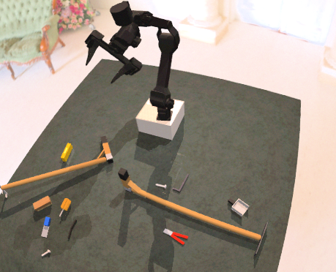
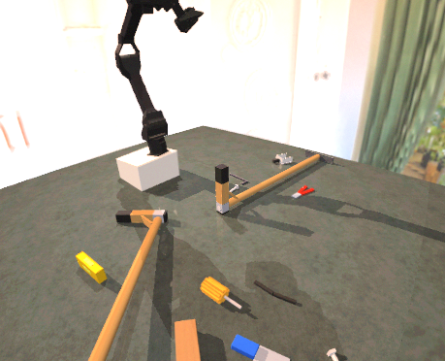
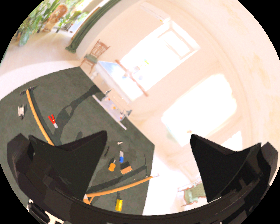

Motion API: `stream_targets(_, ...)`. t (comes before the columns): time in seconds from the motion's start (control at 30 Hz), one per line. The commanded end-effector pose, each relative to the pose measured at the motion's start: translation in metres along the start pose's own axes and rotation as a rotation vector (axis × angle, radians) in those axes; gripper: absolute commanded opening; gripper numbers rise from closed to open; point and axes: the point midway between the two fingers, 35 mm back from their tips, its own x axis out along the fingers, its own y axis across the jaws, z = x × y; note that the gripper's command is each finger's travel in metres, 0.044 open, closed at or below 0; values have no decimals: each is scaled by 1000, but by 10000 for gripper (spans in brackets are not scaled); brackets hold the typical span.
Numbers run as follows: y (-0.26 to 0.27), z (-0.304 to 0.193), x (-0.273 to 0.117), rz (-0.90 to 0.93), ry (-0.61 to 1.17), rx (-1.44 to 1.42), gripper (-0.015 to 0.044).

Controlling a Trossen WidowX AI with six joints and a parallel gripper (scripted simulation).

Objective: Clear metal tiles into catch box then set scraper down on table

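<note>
My gripper (image 1: pixel 99 73) (image 3: pixel 149 134) is open and empty, high above the table's back left. Two long tools with orange handles lie on the table. The right tool (image 1: pixel 195 213) (image 2: pixel 277 178) ends in a wide dark crossbar (image 1: pixel 265 228) at the right; its black-tipped grip stands up at the other end. The left tool (image 1: pixel 56 173) (image 2: pixel 132 278) ends in a pale metal head at the left edge; its grip lies near the arm's base. Which is the scraper I cannot tell for sure. No steel plate, tiles or catch box can be made out in the top and exterior views.
The white base block (image 1: pixel 154 128) (image 2: pixel 148 170) carries the arm. A yellow block (image 1: pixel 66 152) (image 2: pixel 91 267), a brown block (image 1: pixel 42 203) and red pliers (image 1: pixel 177 237) lie about, with other small tools. A pale slab with small things shows beyond the table edge in the wrist view, unclear.
</note>
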Motion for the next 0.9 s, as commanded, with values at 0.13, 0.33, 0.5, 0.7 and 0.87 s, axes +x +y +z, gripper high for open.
stream_targets(0.13,31,15,-3,92,-67,72,440)
stream_targets(0.33,53,24,-5,161,-101,119,440)
stream_targets(0.5,71,31,-7,220,-127,157,440)
stream_targets(0.7,92,38,-12,292,-152,200,440)
stream_targets(0.87,110,43,-17,354,-170,235,440)
